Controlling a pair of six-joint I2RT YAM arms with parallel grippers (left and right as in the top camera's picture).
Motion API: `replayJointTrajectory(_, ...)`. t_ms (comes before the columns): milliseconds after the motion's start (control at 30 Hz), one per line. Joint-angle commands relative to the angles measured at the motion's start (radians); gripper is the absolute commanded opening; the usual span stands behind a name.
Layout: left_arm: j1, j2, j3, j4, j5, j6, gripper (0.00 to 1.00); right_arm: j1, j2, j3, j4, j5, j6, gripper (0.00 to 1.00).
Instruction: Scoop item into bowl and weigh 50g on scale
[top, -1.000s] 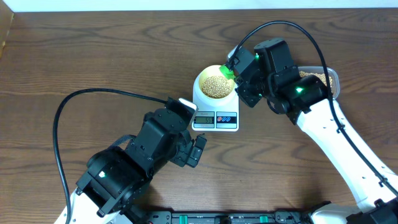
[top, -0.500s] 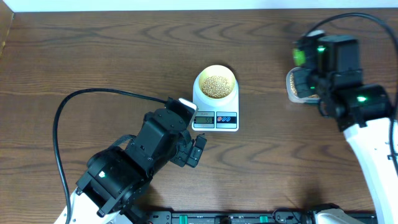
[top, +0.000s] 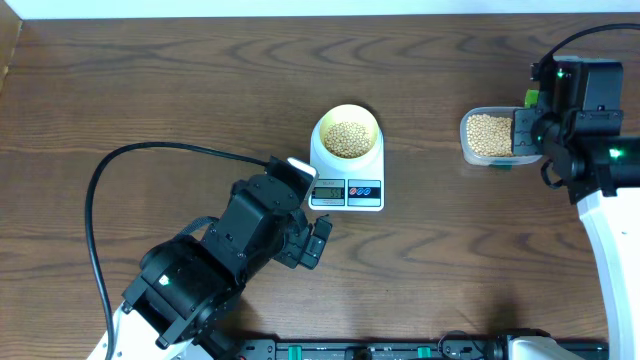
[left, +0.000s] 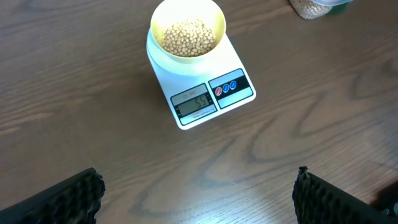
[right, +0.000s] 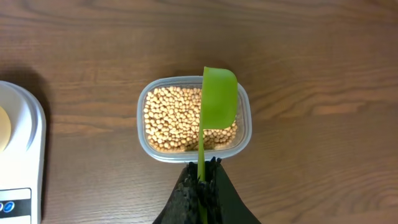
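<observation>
The pale-yellow bowl (top: 347, 134) sits on the white scale (top: 346, 189) and holds a heap of tan beans (left: 189, 37). The scale's display (left: 193, 104) is lit. More beans (right: 180, 118) fill a clear plastic tub (top: 488, 137) at the right. My right gripper (right: 202, 180) is shut on the handle of a green scoop (right: 218, 98), which is held above the tub's right side. My left gripper (left: 196, 193) is open and empty, high over the table in front of the scale.
The dark wood table (top: 150, 90) stretches to the left and back. A black cable (top: 110, 180) loops over the table left of the left arm. The scale's edge shows at the left of the right wrist view (right: 18, 149).
My right arm has swung from the bowl rightwards to the tub, carrying the green scoop. The left arm has not moved.
</observation>
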Motion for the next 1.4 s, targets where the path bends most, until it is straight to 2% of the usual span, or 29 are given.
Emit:
replayJointTrajectory(0, -0.001, -0.001, 0.02, -0.003, 0.006, -0.006, 0.99, -0.003, 0.018, 0.017, 0.008, 0.008, 0.056, 0.01)
replayJointTrajectory(400, -0.001, -0.001, 0.02, -0.003, 0.006, -0.006, 0.99, 0.009, 0.104, 0.017, 0.309, -0.041, 0.091, 0.01)
replayJointTrajectory(533, -0.001, -0.001, 0.02, -0.003, 0.006, -0.006, 0.99, 0.033, 0.146, 0.017, 0.405, -0.04, 0.261, 0.01)
replayJointTrajectory(700, -0.001, -0.001, 0.02, -0.003, 0.006, -0.006, 0.99, 0.047, 0.194, 0.017, 0.491, -0.081, 0.581, 0.01)
replayJointTrajectory(900, -0.001, -0.001, 0.02, -0.003, 0.006, -0.006, 0.99, 0.064, 0.254, 0.017, 0.637, -0.267, 0.708, 0.01)
replayJointTrajectory(1033, -0.001, -0.001, 0.02, -0.003, 0.006, -0.006, 0.99, 0.093, 0.299, 0.017, 0.653, -0.304, 0.709, 0.01)
replayJointTrajectory(1133, -0.001, -0.001, 0.02, -0.003, 0.006, -0.006, 0.99, 0.131, 0.353, 0.018, 0.653, -0.355, 0.644, 0.02)
replayJointTrajectory(1367, -0.001, -0.001, 0.02, -0.003, 0.006, -0.006, 0.99, 0.17, 0.376, 0.018, 0.525, -0.514, 0.351, 0.02)
